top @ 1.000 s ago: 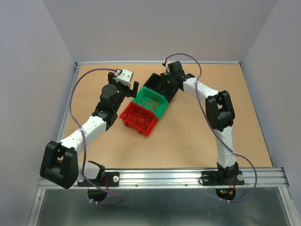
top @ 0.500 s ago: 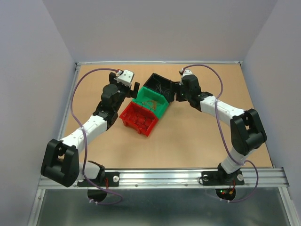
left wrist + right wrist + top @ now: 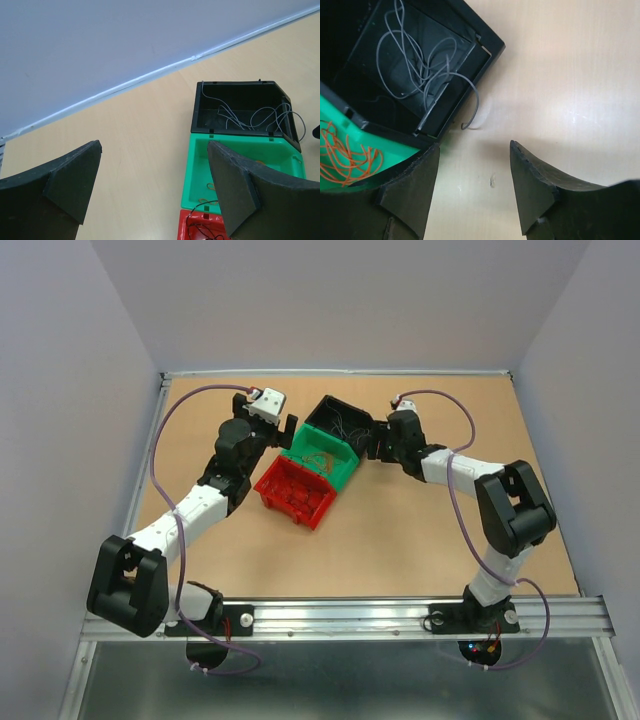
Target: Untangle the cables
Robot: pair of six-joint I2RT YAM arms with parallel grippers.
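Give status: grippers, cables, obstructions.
Left gripper open, empty. Right gripper open, empty, beside black bin. Grey cables inside it, orange cables in green bin. One grey end droops over wall.

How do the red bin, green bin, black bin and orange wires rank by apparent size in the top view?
1. Green bin and red bin: alike, unranked.
2. Black bin: looks slightly smaller, perhaps only because it is farther away.
3. Orange wires: clearly smallest.
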